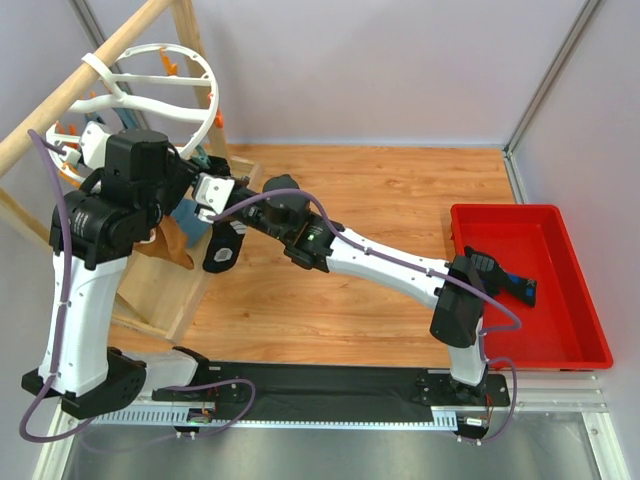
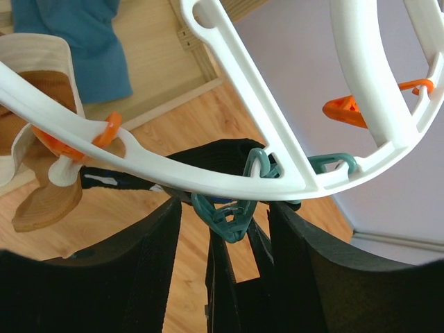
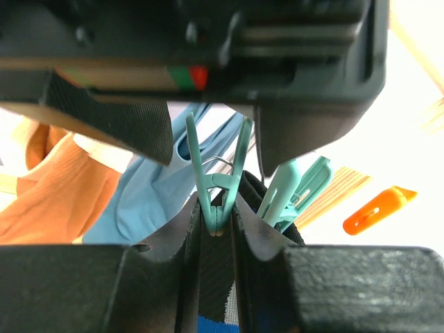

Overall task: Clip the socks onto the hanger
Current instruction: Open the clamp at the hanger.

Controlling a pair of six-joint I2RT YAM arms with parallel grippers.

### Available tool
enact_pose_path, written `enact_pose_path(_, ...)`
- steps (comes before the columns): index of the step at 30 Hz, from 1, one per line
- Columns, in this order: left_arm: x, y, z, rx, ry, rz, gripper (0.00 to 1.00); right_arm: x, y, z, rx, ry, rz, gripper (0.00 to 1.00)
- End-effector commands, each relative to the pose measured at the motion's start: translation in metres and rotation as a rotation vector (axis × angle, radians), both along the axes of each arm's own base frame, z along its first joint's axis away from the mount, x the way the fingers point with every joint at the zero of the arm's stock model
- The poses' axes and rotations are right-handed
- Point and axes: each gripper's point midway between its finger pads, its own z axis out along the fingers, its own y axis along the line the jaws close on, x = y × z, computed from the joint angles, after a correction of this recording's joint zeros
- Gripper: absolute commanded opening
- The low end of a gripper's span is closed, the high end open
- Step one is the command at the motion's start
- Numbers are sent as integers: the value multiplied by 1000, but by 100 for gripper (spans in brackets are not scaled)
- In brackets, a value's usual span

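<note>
The white ring hanger (image 1: 213, 95) hangs from a wooden pole at the far left. Both grippers meet under its near rim (image 2: 229, 179). My right gripper (image 3: 216, 239) is shut on the jaw end of a shut teal clip, with a black sock (image 3: 218, 291) with a blue and white mark behind it. In the left wrist view the clip (image 2: 229, 220) hangs between the wide-apart fingers of my open left gripper (image 2: 223, 232), with black sock (image 2: 215, 149) behind the rim. A second black sock (image 1: 500, 278) lies in the red tray (image 1: 580, 300).
A tan sock (image 2: 41, 83) and a teal-blue sock (image 2: 76, 41) hang from the hanger beside the clip. Another teal clip (image 3: 295, 187) and an orange clip (image 3: 378, 208) hang close by. The wooden rack (image 1: 160, 290) stands under the hanger.
</note>
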Motion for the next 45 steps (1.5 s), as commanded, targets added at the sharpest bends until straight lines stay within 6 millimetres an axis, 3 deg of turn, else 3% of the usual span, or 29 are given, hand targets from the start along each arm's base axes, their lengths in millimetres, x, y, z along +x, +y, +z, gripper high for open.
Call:
enact_pose_path(1,-6,10,0,5,5,41,60,-3,-15,30,60,-55,-41,0)
enact_pose_path(13,-2,21,-3,24,18,81,56,-2,-17,26,47,-87,-54,0)
enact_pose_path(22,6,23,-2,21,8,57,44,-2,-16,25,30,-119,-52,0)
enact_pose_path(26,8,23,-2,25,8,39,23,-4,-16,25,23,-133,-45,0)
enact_pose_path(28,7,24,-2,22,8,45,18,-4,-16,24,22,-138,-45,0)
enact_pose_path(30,6,26,-2,23,4,47,1,-5,-17,26,29,-143,-43,0)
enact_pose_path(36,7,26,-7,28,6,39,0,-10,-21,35,71,-132,-27,0)
enact_pose_path(41,8,23,-4,19,-13,23,0,-10,-19,36,77,-138,-20,14)
enact_pose_path(43,8,25,-2,28,-16,24,0,-9,-17,35,76,-124,-16,27)
enact_pose_path(45,8,25,-2,36,-18,18,0,-10,-15,36,73,-107,-4,30)
